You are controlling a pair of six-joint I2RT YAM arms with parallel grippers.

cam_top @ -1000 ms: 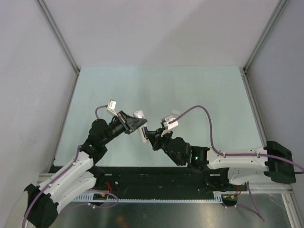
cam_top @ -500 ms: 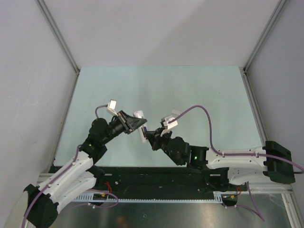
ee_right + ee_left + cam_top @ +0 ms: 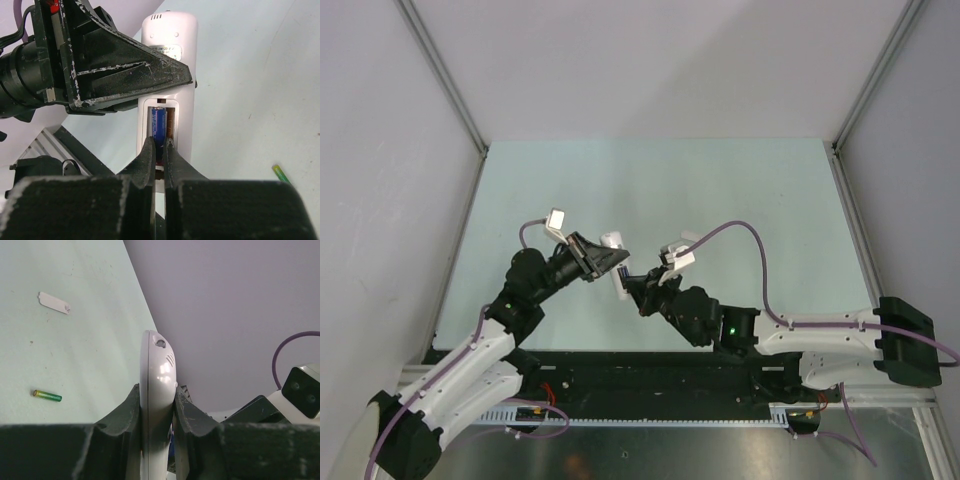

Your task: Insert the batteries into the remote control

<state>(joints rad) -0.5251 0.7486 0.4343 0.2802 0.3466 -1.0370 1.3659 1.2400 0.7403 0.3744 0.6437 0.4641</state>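
Small blue cylindrical battery (image 3: 159, 122) sits in the open back compartment of the white oblong plastic remote control (image 3: 170, 35), hardly changed from a second ago.
The right pincer (image 3: 160, 145) is pinched shut on the battery's near end, having crept slightly leftward. The left pincer (image 3: 157, 395) stays clamped on the remote above the pale green desk (image 3: 75, 350), where the green battery (image 3: 47, 396) lies.
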